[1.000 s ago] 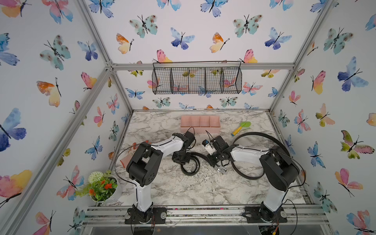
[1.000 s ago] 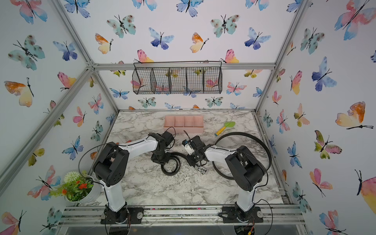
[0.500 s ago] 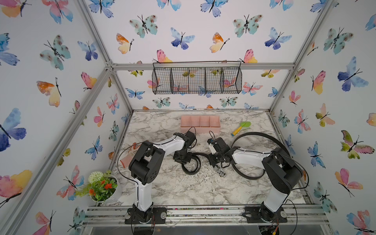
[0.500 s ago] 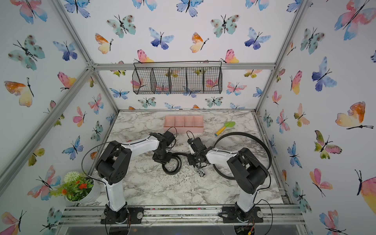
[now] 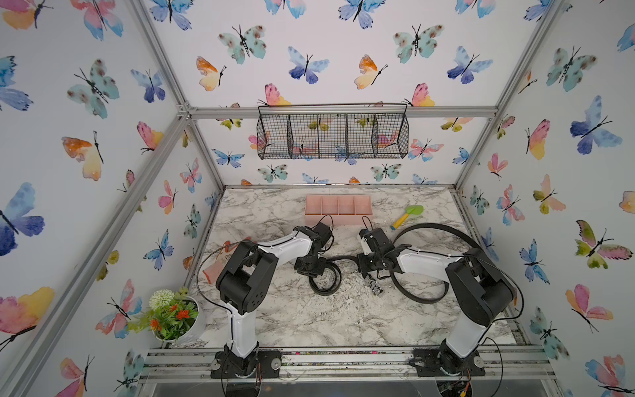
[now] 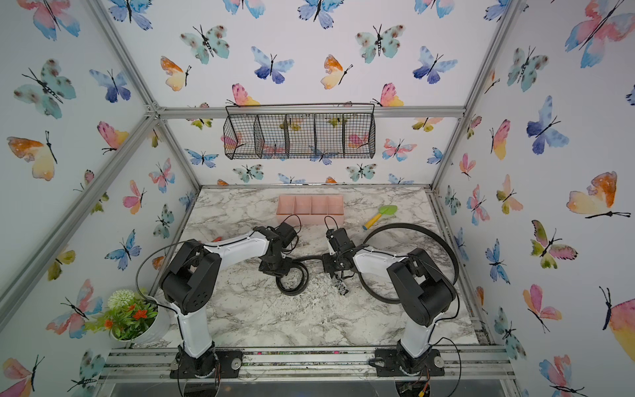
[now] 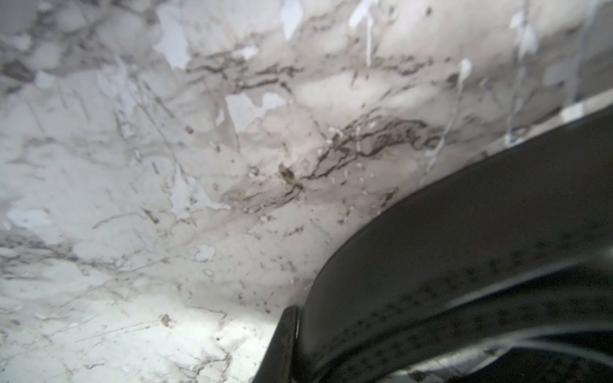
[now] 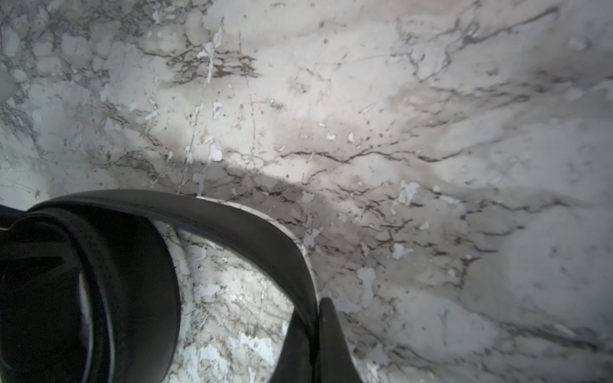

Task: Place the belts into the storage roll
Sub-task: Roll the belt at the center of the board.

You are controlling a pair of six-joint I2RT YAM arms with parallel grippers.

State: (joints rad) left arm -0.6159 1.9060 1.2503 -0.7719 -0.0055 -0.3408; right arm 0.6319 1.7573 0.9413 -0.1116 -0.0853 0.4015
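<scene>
Marble surface (image 5: 309,319), butterfly walls. Storage roll (image 5: 338,220) placed at back, four compartments; both belts seen outside it, on surface. Mesh basket (image 5: 332,132) hung on wall. Coiled belt (image 5: 323,292) met by low left gripper (image 5: 311,269), grip undeterminable. Strap pinched by right gripper (image 8: 313,326). Looped belt (image 5: 429,226) laid rightward.

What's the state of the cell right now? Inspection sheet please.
Surface: white marble-pattern tabletop, worn patches.
Job's things: pale pink four-compartment plastic tray, empty; partly coiled black strap belt mid-table; large looped black strap belt at right; silver metal buckle between them.
Clutter: green-and-yellow toy shovel; white pot of artificial flowers.
Grippers: right claw shut on the coiled belt's strap; left claw at the coil, state unclear.
Cables: thin black cables looped at both wrists.
Surroundings: black wire mesh basket, butterfly-print walls.
</scene>
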